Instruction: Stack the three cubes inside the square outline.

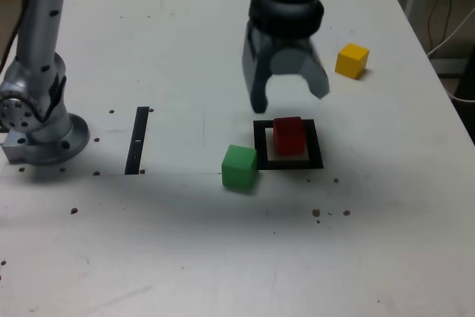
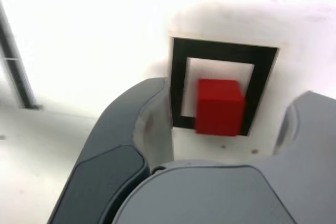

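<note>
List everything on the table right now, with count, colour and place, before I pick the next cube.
red cube: one, red, inside the square outline.
square outline: one, black frame with white centre, mid-table.
green cube: one, green, just off the outline's edge on the exterior view's left.
yellow cube: one, yellow, far side, toward the exterior view's right.
black strip: one, black, toward the exterior view's left.
arm base: one, silver, exterior view's left edge.
gripper: one, grey, open, empty, above the red cube.

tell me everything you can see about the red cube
The red cube is a small matte block of solid colour with crisp edges. It sits upright on the white centre of the square outline, slightly off-centre, overlapping the black frame in the wrist view. Nothing grips it: the open gripper hovers above, fingers apart.
</note>
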